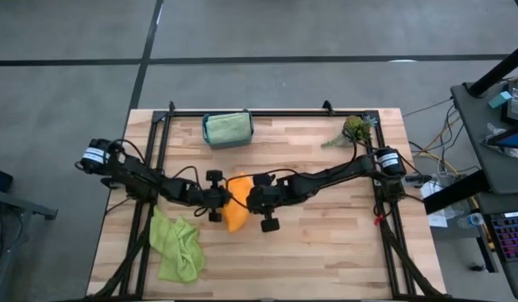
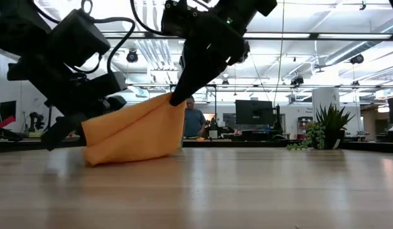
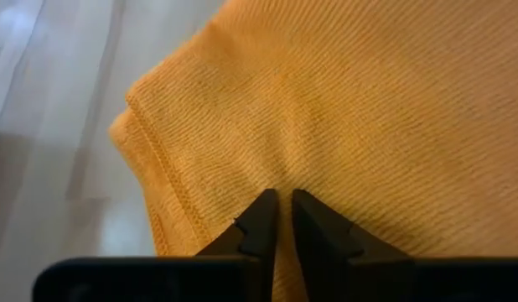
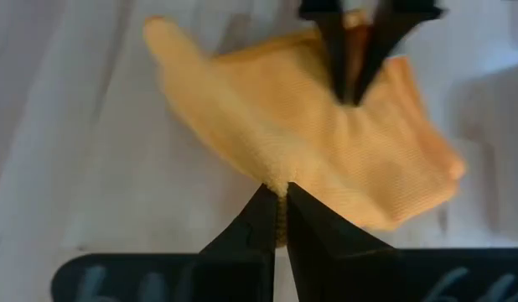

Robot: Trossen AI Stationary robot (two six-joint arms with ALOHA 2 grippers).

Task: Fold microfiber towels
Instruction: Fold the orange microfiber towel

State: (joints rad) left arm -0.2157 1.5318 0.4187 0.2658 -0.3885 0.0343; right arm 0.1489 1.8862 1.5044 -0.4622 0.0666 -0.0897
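An orange microfiber towel [image 1: 235, 215] stands tented at the table's middle, its lower part resting on the wood. My right gripper [image 4: 278, 191] is shut on its raised peak [image 2: 174, 100]. My left gripper [image 3: 284, 210], lower and coming from the table's left, is shut on the cloth at the towel's low side [image 2: 88, 135]. A lime green towel [image 1: 177, 247] lies crumpled near the front left. A pale sage green towel [image 1: 227, 129] lies in a teal bin at the back. My left gripper pinches a small pucker [image 3: 282, 180] of the orange towel's upper face between its two fingertips, a short way in from a doubled hemmed edge [image 3: 154, 159]. The fingers slant down from the table's left. This part of the towel lies low, near the table. My right gripper pinches the orange towel's edge [image 4: 280, 183] between its two fingertips, slanting down from the table's right. That point is lifted as a peak. The cloth slopes away below it, and its lower fold [image 2: 126, 152] rests on the table.
The teal bin [image 1: 207, 134] stands at the back, left of centre. A green plant sprig [image 1: 351, 131] lies at the back right. Black frame rails [image 1: 158, 159] run along the table's left, right and far edges. Bare wood lies to the front right.
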